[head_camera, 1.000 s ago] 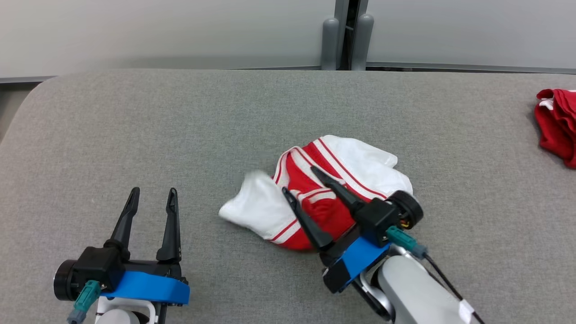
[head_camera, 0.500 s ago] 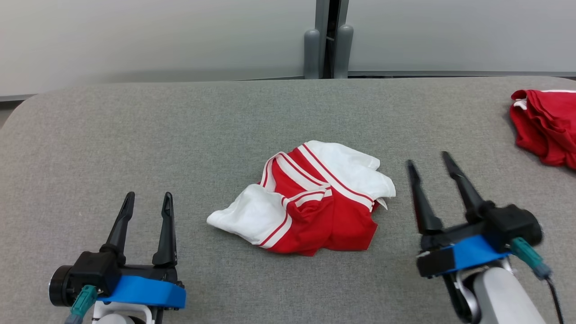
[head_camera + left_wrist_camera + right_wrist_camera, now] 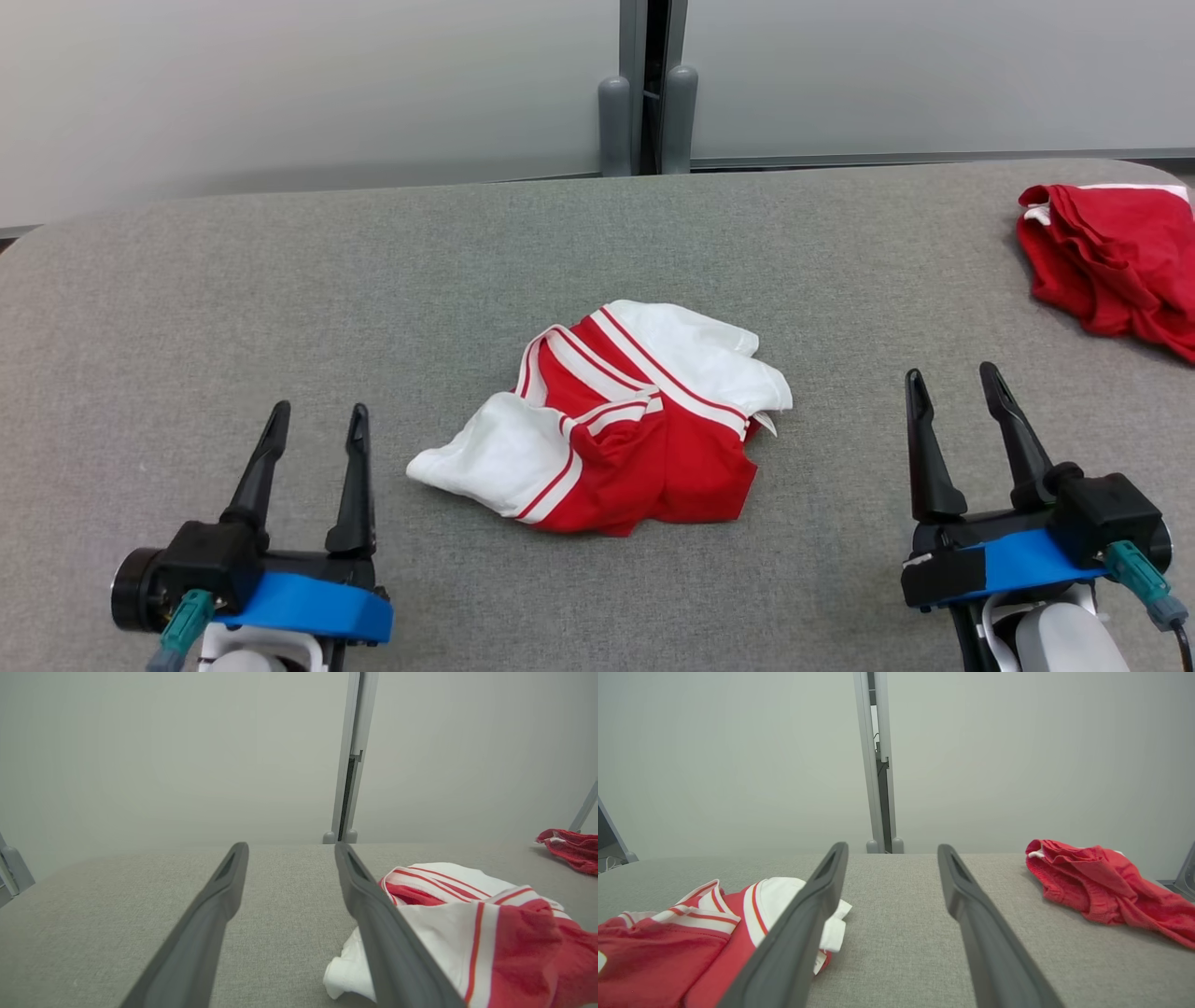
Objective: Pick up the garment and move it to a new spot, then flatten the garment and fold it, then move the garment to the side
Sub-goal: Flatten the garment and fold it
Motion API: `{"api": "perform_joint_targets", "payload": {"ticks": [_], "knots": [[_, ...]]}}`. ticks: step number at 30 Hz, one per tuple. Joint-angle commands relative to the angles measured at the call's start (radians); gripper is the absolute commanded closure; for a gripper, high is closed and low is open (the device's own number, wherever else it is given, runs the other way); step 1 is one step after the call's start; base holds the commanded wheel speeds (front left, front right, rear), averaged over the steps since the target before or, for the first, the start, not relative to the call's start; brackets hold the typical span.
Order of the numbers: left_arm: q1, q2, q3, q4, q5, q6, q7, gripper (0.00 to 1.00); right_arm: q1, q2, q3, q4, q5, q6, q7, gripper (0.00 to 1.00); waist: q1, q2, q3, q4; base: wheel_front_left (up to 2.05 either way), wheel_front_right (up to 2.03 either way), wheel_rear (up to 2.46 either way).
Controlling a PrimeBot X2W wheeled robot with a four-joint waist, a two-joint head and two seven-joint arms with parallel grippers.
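A crumpled red and white garment point(image 3: 616, 429) with striped trim lies in a heap at the middle of the grey table point(image 3: 280, 280). It also lies at the lower right of the left wrist view point(image 3: 472, 924) and at the lower left of the right wrist view point(image 3: 691, 938). My left gripper point(image 3: 317, 418) hovers open at the lower left, well clear of the cloth. At the lower right my right gripper point(image 3: 952, 385) is open too, empty, a short way right of the heap.
A second, mostly red piece of clothing point(image 3: 1111, 252) is bunched at the table's far right edge, also in the right wrist view point(image 3: 1101, 886). A pale wall with a grey post point(image 3: 644, 84) stands behind the table. The table's rounded left corner is at the far side.
My right gripper has drawn back from over the garment to the lower right, leaving the cloth lying on the table. The camera has shifted, sliding the scene leftward. The left gripper has stayed put.
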Motion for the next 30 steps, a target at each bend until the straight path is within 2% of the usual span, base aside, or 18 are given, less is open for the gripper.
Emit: {"api": "perform_joint_targets", "payload": {"ticks": [1, 5, 10, 21, 30], "knots": [[-0.016, 0.003, -0.007, 0.005, 0.004, -0.005, -0.003, 0.0, 0.005, 0.005, 0.002, 0.0, -0.006, 0.0, -0.005, 0.0, 0.0, 0.0, 0.0, -0.002, 0.0, 0.0, 0.0], [-0.045, 0.003, -0.04, 0.052, -0.009, -0.022, -0.003, 0.0, -0.002, 0.009, 0.008, 0.009, -0.005, 0.0, -0.005, 0.0, 0.0, 0.0, -0.002, -0.007, 0.0, 0.0, 0.0], [-0.08, 0.023, -0.093, 0.183, -0.029, -0.038, 0.007, 0.0, 0.003, 0.012, 0.01, 0.023, 0.001, 0.0, -0.005, 0.0, 0.0, 0.0, -0.003, -0.02, 0.0, 0.0, 0.0], [-0.16, 0.067, -0.172, 0.401, -0.069, -0.043, 0.036, 0.0, -0.012, 0.017, 0.007, 0.045, 0.001, 0.0, -0.005, 0.0, 0.0, 0.0, 0.025, -0.045, 0.0, 0.0, 0.0], [-0.232, 0.069, -0.214, 0.571, -0.094, -0.045, 0.037, 0.0, -0.026, 0.019, 0.007, 0.068, 0.006, 0.0, -0.005, 0.0, 0.0, 0.0, 0.046, -0.063, 0.0, 0.0, 0.0]]}}
